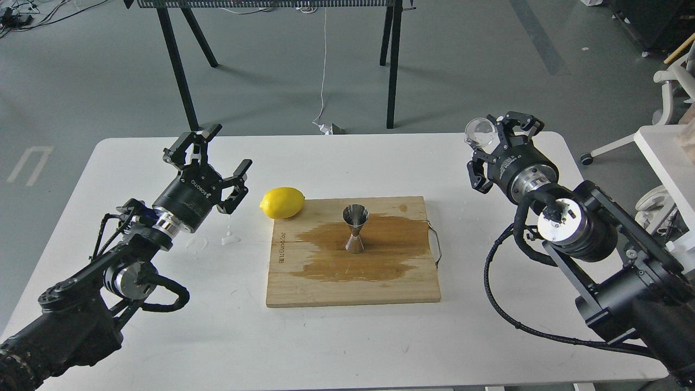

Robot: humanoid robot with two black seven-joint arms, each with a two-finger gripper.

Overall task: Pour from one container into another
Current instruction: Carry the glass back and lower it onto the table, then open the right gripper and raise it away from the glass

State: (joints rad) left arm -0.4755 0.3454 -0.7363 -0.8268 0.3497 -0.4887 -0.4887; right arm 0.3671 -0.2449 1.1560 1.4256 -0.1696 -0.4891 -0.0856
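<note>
Single view only, from our own head, set high and looking forward and down over the white table (pixel 336 347). Our left arm (pixel 81 309) enters from the lower left corner, our right arm (pixel 624 271) from the lower right, both cut off by the frame edge. The wooden board (pixel 326 282) sits near centre frame, at middle distance. The table's near edge runs along the bottom of the frame; beyond its far edge we see grey floor (pixel 81 70) and the black legs of a second table (pixel 176 65) at the top. No second view to compare overlap.
</note>
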